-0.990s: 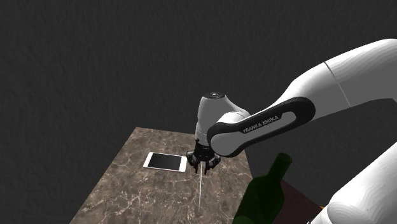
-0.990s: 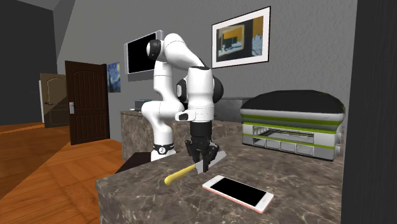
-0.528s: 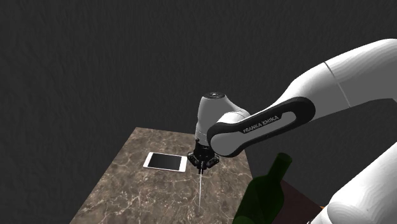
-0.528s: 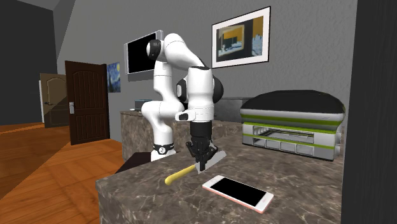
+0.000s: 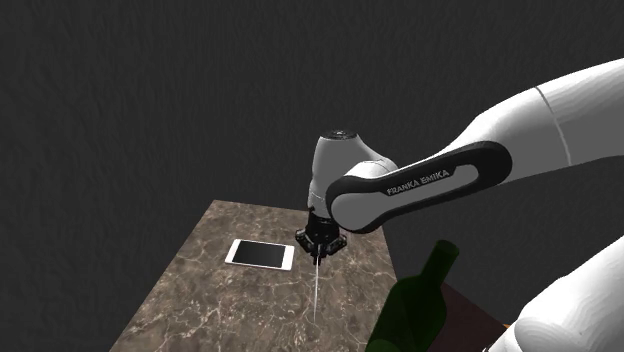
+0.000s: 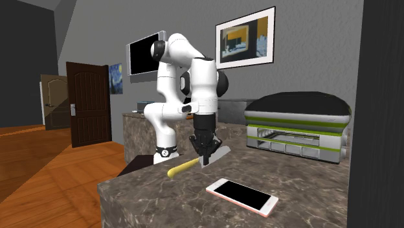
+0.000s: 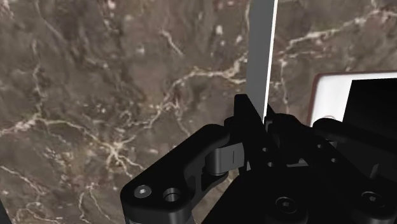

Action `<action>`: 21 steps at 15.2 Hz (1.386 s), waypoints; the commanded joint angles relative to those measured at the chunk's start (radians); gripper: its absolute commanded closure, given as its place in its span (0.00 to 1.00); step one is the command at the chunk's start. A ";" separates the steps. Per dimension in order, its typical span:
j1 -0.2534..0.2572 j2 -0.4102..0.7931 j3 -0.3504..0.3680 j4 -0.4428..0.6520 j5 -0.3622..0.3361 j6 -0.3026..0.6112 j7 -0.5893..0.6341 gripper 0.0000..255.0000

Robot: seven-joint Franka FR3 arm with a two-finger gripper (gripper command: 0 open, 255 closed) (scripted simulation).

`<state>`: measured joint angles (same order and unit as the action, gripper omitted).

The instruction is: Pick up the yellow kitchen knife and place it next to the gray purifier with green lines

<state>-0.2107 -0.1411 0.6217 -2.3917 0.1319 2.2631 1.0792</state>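
The knife has a yellow handle (image 6: 180,169) and a grey blade (image 6: 221,153). It hangs just above the brown marble table (image 6: 311,188), nearly level, and my gripper (image 6: 206,157) is shut on it near where blade meets handle. From the shoulder view the knife (image 5: 316,295) is a thin pale line below the gripper (image 5: 318,250). The wrist view has the grey blade (image 7: 260,57) running out from between the black fingers (image 7: 245,116). The grey purifier with green lines (image 6: 298,131) stands at the table's far end, well to the second exterior view's right of the gripper.
A white-edged phone (image 6: 243,196) with a black screen lies on the table close to the gripper; it is the phone (image 5: 260,254) and phone (image 7: 356,95) in the other views. A dark green bottle (image 5: 415,308) stands near the stand. A wood floor and a dark door (image 6: 89,103) lie beyond.
The fingers closed on the knife, and the gripper then rose a little, lifting the knife off the table. The phone and purifier have not moved.
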 commanded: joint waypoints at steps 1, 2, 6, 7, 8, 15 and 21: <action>0.002 -0.020 -0.004 0.011 0.011 -0.030 -0.008 1.00; 0.003 -0.029 -0.007 0.018 0.016 -0.044 -0.011 1.00; 0.006 -0.063 -0.017 0.047 0.031 -0.103 -0.023 1.00; 0.006 -0.070 -0.020 0.054 0.034 -0.117 -0.026 1.00; 0.007 -0.078 -0.022 0.062 0.036 -0.132 -0.028 1.00; 0.009 -0.121 -0.040 0.123 0.049 -0.232 -0.040 1.00; 0.008 -0.147 -0.054 0.183 0.053 -0.316 -0.045 1.00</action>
<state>-0.2023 -0.2872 0.5680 -2.2232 0.1863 1.9624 1.0317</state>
